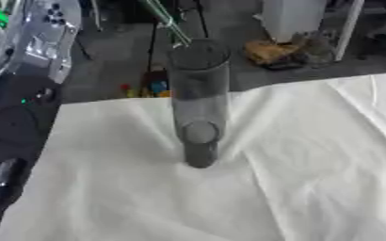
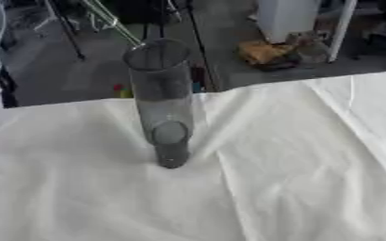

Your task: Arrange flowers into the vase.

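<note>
Cloth (image 2: 311,188), white and creased, covered the whole table, and I took it for a plain ground meant to keep the work easy to see. On it, a little left of centre, stood the vase (image 1: 198,101): a tall clear cylinder of smoky glass, upright on its base, its open mouth towards the far edge. It stood alone with bare cloth all round it, which to my eye left room for a stem to be brought in from either side.

Thin pale green stems (image 2: 112,21) rose slantwise from the vase's rim and ran up out of sight. Their tips seemed to be only just at the rim, not yet inside; I saw no blooms on them, and whether more flowers waited anywhere I could not tell.

Along the left edge a black and silver arm (image 1: 15,61) hung beside the table, clear of the vase. Neither hand showed, so I cannot say whether the fingers were released, clenched or grasping anything. Beyond the far edge lay floor clutter, among it something yellowish (image 1: 266,51).
</note>
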`<state>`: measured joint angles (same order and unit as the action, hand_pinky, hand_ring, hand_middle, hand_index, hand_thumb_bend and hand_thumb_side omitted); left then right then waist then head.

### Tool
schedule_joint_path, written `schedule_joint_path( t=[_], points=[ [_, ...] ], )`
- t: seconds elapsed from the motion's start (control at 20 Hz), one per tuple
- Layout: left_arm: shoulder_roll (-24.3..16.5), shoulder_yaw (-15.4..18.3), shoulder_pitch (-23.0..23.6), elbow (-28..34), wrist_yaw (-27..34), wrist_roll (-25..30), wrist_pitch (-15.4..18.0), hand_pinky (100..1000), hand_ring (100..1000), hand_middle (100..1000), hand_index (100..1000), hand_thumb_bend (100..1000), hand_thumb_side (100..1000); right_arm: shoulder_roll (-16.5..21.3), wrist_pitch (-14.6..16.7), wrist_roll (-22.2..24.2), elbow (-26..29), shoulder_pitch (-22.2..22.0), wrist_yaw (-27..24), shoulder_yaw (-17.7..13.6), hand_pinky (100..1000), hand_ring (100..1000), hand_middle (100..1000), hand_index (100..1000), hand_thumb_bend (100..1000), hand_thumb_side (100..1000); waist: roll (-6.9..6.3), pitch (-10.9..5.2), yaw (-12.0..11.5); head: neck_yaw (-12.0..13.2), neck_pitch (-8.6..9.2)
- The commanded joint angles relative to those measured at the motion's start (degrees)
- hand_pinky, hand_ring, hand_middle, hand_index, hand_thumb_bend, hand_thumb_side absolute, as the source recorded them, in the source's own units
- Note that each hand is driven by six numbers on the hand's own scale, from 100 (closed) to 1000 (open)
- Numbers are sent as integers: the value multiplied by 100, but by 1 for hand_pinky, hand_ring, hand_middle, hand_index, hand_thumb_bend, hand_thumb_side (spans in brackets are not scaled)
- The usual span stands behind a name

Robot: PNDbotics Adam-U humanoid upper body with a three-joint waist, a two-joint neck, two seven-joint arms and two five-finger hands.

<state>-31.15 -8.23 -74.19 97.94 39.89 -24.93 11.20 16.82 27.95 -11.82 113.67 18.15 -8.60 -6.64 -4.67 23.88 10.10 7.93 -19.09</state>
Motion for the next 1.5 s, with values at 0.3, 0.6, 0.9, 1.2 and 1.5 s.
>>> schedule_joint_path(
  t=[0.3,0.6,0.9,1.2,1.5],
  points=[
    [-45,-24,-76,51,43,-10,-44,100,100,100,100,157,218,25,-8,38,93,64,28,2,871,829,667,907,100,1000,6,-69,54,13,57],
    [-55,-65,-21,45,-14,-15,-72,100,100,100,100,143,221,16,-6,46,93,75,42,-8,871,829,665,908,100,1000,-18,-31,81,11,62],
    [-85,-140,52,28,-62,-7,-179,100,100,100,100,122,234,6,-14,39,93,76,55,-25,871,830,664,909,100,1000,-34,-6,89,15,58],
    [-78,-214,65,-5,-120,-117,-349,100,100,100,100,108,247,-1,-27,42,93,80,62,-27,872,830,664,909,100,1000,-61,-5,108,21,57],
    [-117,-244,22,-91,-350,-10,-292,100,100,100,100,102,228,0,-23,64,93,110,49,-27,872,831,663,910,100,1000,-108,21,182,95,195]
  ],
)
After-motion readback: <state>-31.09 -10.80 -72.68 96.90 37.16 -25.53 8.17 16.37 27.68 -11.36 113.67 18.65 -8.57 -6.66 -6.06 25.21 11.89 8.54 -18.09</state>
